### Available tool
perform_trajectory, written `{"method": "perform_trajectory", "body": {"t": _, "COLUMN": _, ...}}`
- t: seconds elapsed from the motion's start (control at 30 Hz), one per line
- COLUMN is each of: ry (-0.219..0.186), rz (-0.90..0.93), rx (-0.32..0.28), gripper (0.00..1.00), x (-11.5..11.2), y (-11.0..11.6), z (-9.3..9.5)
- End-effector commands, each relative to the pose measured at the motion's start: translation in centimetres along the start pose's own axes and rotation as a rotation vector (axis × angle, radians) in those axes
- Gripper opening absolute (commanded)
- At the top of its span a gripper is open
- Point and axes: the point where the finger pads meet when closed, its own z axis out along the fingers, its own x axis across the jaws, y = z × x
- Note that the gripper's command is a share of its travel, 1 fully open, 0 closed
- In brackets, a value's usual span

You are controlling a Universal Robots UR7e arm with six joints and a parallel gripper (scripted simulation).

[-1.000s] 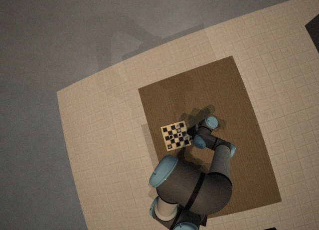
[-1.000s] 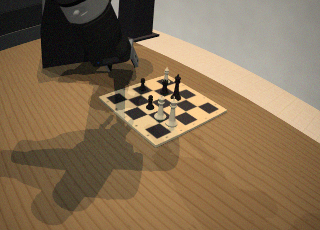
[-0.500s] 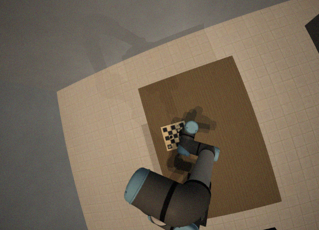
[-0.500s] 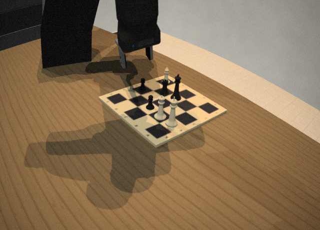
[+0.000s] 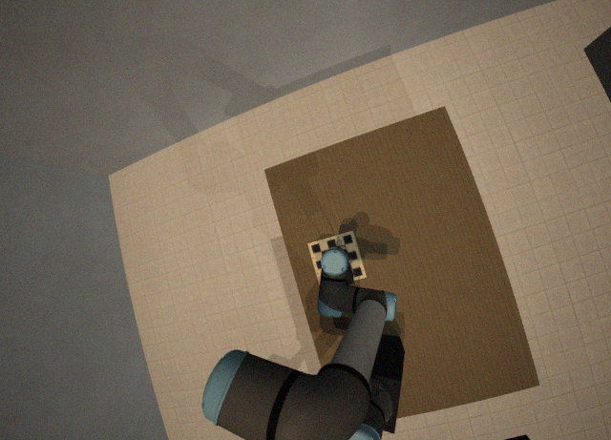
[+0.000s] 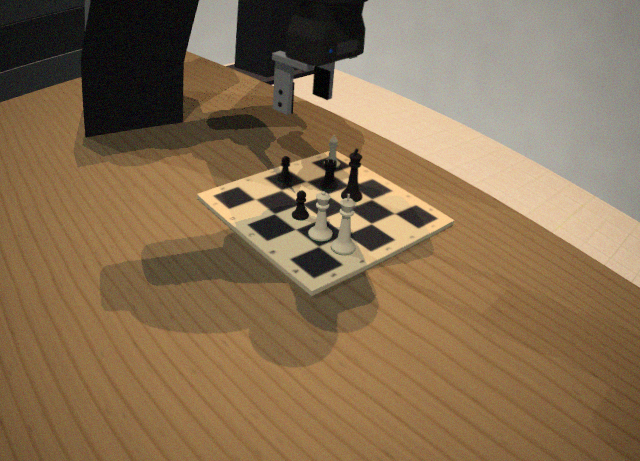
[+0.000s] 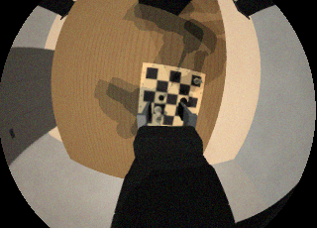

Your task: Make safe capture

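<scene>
The chessboard (image 5: 362, 267) (image 6: 434, 221) (image 7: 146, 66) carries several upright pieces. In the exterior view, a white king (image 6: 343, 234) stands on A2 and a white crowned piece, seemingly a queen (image 6: 321, 223), on B2. Black pawns stand on C2 (image 6: 300, 208) and E3 (image 6: 285, 172). A black king (image 6: 353, 179) stands on C4 and a black rook (image 6: 329, 176) on D4. A slim white piece, seemingly a bishop (image 6: 333, 148) (image 7: 197, 80), stands on E5, partly behind the rook. My gripper (image 6: 303, 106) (image 7: 164, 107) is open and empty, pointing down, well above the pieces. The arm hides it in the top view.
The wooden table (image 5: 419, 189) (image 6: 206, 394) extends around the board. One long table edge runs close to the board's rank-5 side. A dark block-like structure (image 6: 134, 74) stands on the table beyond the board's left side in the exterior view. Arm shadows cross the board and table.
</scene>
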Motion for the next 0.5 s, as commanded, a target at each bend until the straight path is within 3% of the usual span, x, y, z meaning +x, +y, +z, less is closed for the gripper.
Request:
{"method": "perform_trajectory", "body": {"t": 0.0, "ry": -0.049, "rz": -0.08, "rx": -0.04, "gripper": 1.0, "x": 0.36, "y": 0.28, "z": -0.48}}
{"method": "perform_trajectory", "body": {"t": 0.47, "ry": -0.05, "rz": -0.081, "rx": -0.04, "gripper": 1.0, "x": 0.34, "y": 0.26, "z": -0.41}}
